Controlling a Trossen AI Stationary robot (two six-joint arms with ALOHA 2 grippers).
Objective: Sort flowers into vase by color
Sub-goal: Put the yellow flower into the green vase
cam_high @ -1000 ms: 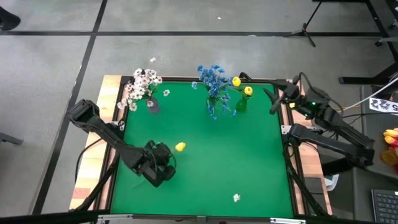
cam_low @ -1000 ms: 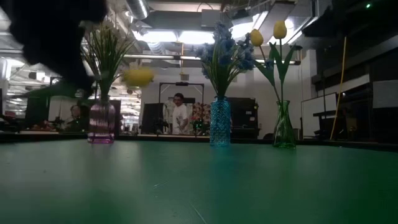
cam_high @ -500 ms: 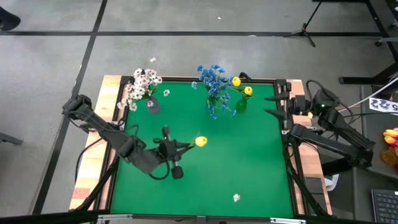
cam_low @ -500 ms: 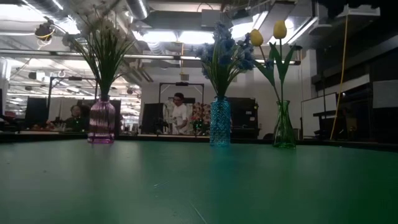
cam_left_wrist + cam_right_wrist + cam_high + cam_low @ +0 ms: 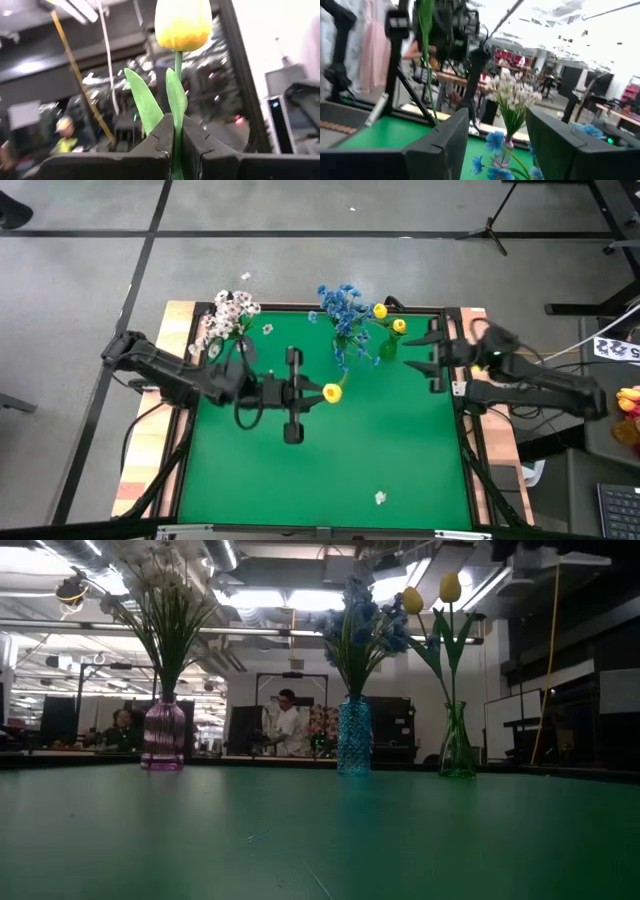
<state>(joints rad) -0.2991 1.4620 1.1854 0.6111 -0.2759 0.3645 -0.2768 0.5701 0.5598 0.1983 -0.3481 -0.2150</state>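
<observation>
Well, no readable writing anywhere

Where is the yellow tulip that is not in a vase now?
In the high view, the yellow tulip is held by the left hand above the table's middle, just below the blue flowers.
</observation>
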